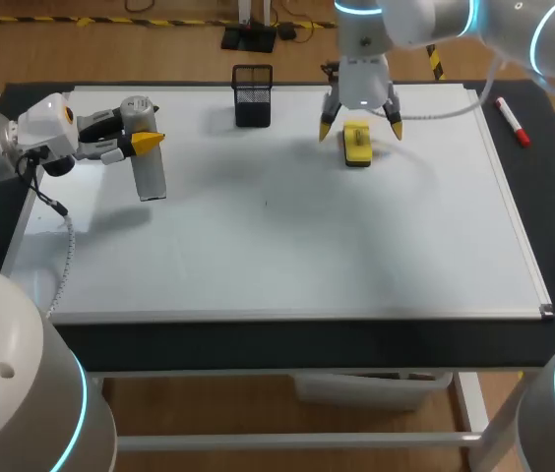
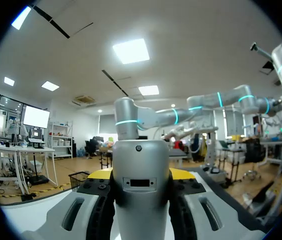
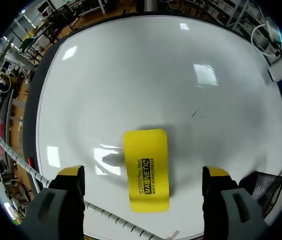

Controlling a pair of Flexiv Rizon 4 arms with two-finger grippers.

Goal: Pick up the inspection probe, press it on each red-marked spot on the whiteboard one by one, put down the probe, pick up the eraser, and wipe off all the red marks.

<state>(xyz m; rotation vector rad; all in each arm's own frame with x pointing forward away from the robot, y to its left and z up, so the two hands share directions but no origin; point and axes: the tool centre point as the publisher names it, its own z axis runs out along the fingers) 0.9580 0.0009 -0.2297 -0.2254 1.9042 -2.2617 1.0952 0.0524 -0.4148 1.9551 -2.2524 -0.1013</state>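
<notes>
The left gripper (image 1: 145,143) is clenched on the inspection probe (image 1: 148,167), held above the whiteboard's (image 1: 307,256) left end. Near the far edge, the right gripper (image 1: 361,128) hangs released, fingers either side of the yellow eraser (image 1: 357,146), not touching. The step looks like taking the eraser: come straight down, stay centred, and close on its long sides. I count one probe, one eraser, one mesh cup (image 1: 252,94), one red marker (image 1: 512,121), and no red marks.
</notes>
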